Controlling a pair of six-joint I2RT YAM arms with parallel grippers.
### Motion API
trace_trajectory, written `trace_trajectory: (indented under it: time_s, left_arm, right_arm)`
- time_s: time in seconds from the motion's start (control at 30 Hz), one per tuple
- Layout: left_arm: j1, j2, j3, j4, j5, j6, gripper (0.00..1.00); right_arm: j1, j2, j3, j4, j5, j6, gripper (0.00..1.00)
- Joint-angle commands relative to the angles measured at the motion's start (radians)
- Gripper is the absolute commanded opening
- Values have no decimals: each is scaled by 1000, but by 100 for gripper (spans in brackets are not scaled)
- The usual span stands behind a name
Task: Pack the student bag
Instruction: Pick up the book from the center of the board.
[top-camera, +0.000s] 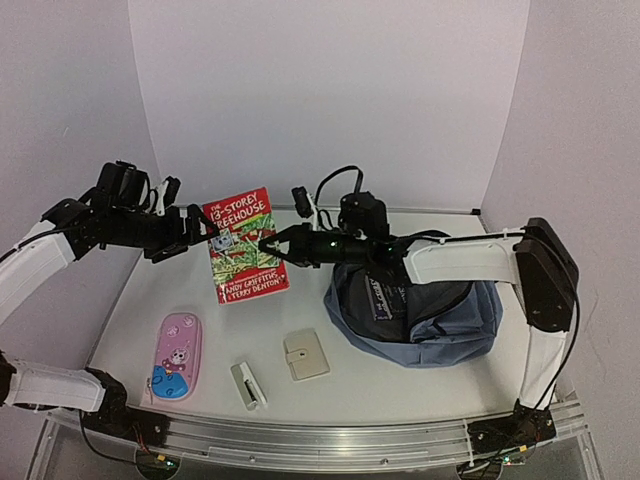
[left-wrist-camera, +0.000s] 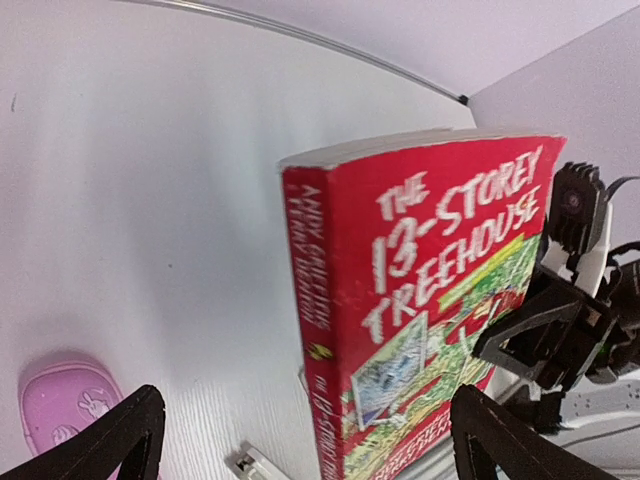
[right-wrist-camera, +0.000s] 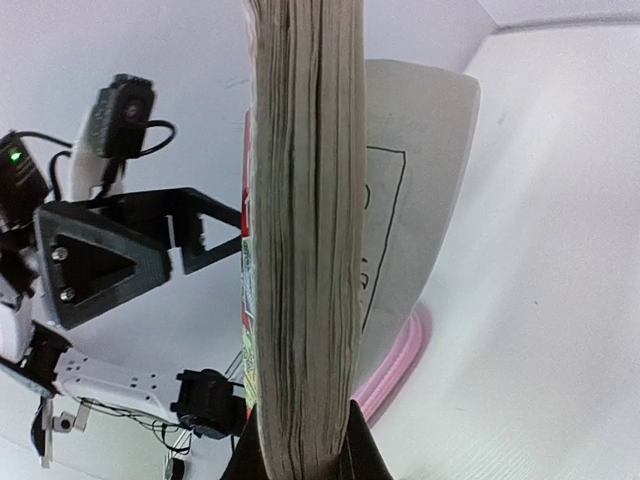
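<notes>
White tabletop (top-camera: 180, 290) — slumped slate-blue student bag (top-camera: 440, 322); left jaws wide apart, right jaws clenched on book (top-camera: 245, 245)

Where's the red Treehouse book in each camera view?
Top external: red book upright, left of centre.
Left wrist: book right of centre, cover and spine showing.
Right wrist: book at centre, page edges toward camera.
Shared landmark: pink pencil case.
</notes>
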Motion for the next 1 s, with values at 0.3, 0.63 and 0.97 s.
trace_trajectory:
  time_s: [0.3,0.63,0.97]
  left_arm:
    - [4,19,207,-158,403,79,100]
    - [4,126,245,-188,600,123,100]
    - [-1,201,221,-211,743,177,90]
  right_arm:
    - [-2,-211,2,-151,-270,-252,0]
    - [8,-246,-18,-254,-359,-320,0]
    - [20,-230,-4,-288,-422,-347,0]
